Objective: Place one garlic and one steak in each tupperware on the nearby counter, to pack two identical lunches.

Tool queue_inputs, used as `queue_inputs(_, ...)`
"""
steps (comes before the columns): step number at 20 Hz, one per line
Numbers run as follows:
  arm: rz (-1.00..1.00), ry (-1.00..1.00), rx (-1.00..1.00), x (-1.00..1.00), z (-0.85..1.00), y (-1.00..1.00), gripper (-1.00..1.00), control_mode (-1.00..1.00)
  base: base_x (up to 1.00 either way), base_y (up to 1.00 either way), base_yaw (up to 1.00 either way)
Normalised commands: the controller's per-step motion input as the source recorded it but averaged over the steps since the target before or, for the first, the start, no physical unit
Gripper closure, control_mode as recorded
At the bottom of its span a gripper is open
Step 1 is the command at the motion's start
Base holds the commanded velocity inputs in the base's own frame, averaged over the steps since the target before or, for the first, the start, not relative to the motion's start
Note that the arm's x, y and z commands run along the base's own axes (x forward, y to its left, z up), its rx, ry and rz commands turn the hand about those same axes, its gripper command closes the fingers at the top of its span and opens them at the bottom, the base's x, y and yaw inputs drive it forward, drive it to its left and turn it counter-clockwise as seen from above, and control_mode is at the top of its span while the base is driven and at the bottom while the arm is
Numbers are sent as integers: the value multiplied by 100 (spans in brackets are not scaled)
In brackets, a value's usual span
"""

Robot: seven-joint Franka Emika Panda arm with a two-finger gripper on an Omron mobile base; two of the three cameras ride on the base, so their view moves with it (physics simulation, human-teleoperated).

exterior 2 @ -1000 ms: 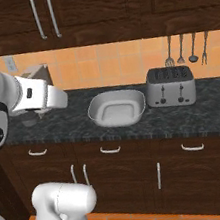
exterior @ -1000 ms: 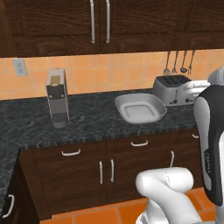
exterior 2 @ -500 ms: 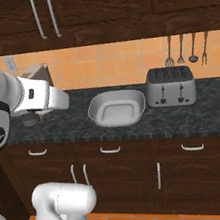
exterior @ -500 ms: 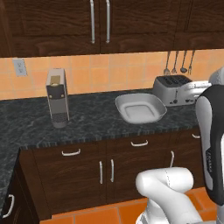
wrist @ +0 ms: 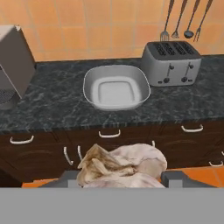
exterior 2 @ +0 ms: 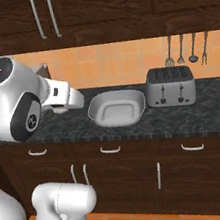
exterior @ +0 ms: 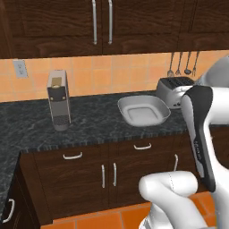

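A pale, papery garlic [wrist: 122, 168] sits between my gripper's [wrist: 120, 180] two dark fingertips [wrist: 65, 180] at the bottom of the hand view, and the gripper is shut on it. I hold it in the air in front of the cabinets, short of the counter [wrist: 57, 109]. Ahead on the counter lies a rounded-square grey-white tupperware [wrist: 116, 87] [exterior: 144, 110] [exterior 2: 117, 108] with nothing inside. The steak is out of view.
A silver four-slot toaster [wrist: 171, 62] [exterior 2: 171, 85] stands right of the tupperware, below hanging utensils [exterior 2: 185, 48]. A grey coffee machine [exterior: 59, 106] [wrist: 13, 65] stands to the left. Dark wooden cabinets with silver handles [exterior 2: 111, 150] run below the counter.
My forearm has swung slightly to the right, toward the tupperware. The grip on the garlic is unchanged, and nothing on the counter has moved.
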Motion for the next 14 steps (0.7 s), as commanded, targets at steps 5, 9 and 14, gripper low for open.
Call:
queue_inputs(5, 0, -7, -8, 83, -71, 0, 100, -100, 0, 0, 0)
queue_inputs(9, 0, -1, -8, 77, -42, 0, 100, -100, 0, 0, 0)
queue_inputs(14, 0, 14, 0, 77, -3, 0, 100, -100, 0, 0, 0)
